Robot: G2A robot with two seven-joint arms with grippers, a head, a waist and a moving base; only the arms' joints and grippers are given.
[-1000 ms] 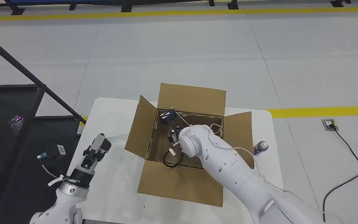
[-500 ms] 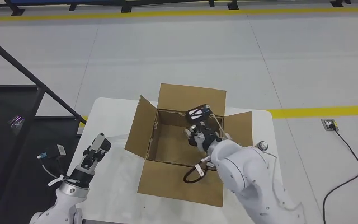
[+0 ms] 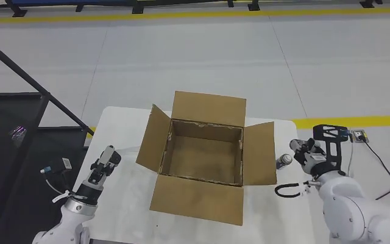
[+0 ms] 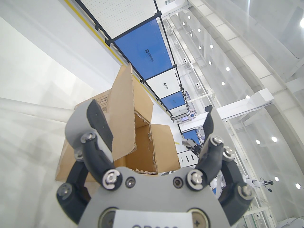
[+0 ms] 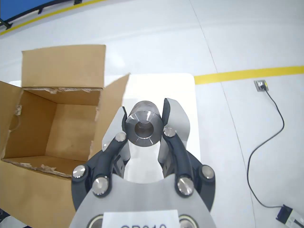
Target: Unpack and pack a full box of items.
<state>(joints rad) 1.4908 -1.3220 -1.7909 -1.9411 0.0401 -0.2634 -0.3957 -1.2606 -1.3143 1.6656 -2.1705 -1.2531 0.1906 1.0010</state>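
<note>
An open cardboard box (image 3: 204, 160) stands mid-table with its flaps spread and a bare floor inside; it also appears in the wrist views (image 5: 59, 119) (image 4: 142, 141). Past the box's right flap, over the table's right edge, my right gripper (image 3: 301, 148) (image 5: 144, 110) is shut on a grey metal cylinder (image 5: 143, 129) with a bore in its end. My left gripper (image 3: 108, 156) (image 4: 152, 110) is at the table's left side, open with nothing between its fingers, pointing towards the box.
A second small cylinder (image 3: 284, 160) stands on the white table (image 3: 122, 122) just beside the right flap, close to my right gripper. A black cable loop (image 3: 289, 190) hangs below the right wrist. A black frame (image 3: 24, 116) stands to the left of the table.
My right arm rose out of the box and swung right with the cylinder, ending beyond the right flap. The left arm stayed where it was.
</note>
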